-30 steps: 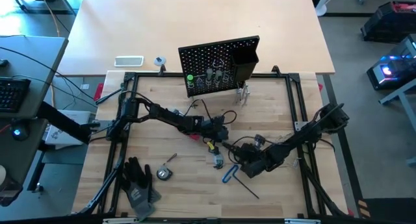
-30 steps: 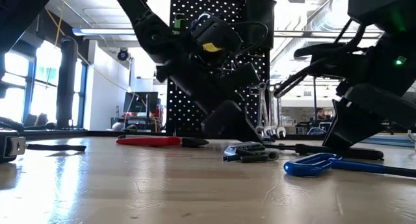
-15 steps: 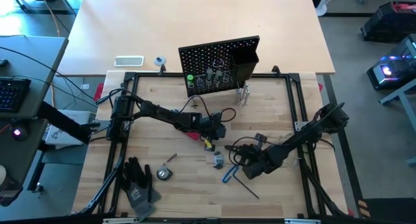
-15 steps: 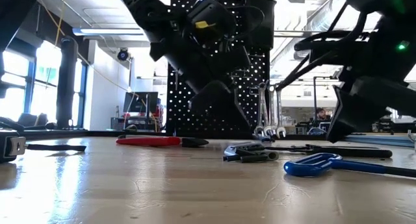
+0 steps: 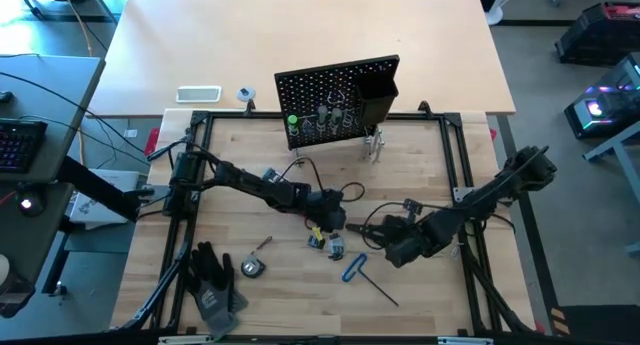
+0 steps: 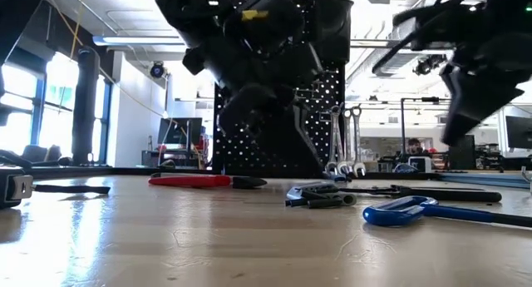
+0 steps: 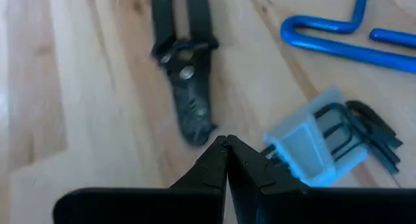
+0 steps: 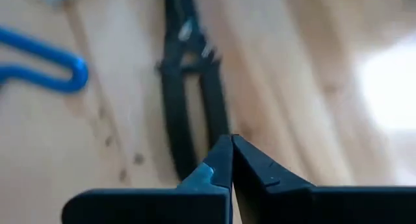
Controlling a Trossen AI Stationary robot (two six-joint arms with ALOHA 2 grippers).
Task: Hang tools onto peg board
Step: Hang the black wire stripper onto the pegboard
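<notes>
Pliers (image 7: 185,87) are lying flat on the table, under both my grippers. Left gripper (image 7: 227,141) and right gripper (image 8: 231,141) are hovering pinched together, empty. Wrenches (image 6: 342,141) are hanging on the board (image 5: 330,90).

Open workshop hall around my wooden bench, daylight from one side.

My pale slatted wooden work table (image 5: 270,285) sits inside a black metal frame (image 5: 452,135), butted to a lighter plain tabletop (image 5: 300,25). Grey floor (image 5: 590,235) off one side, a side desk with a dark keyboard (image 5: 20,145) off the other. Looking across, I get tall bright windows (image 6: 21,104), a dark round column (image 6: 86,104), exposed ceiling ducts (image 6: 133,39), and a person far back (image 6: 411,145).
</notes>
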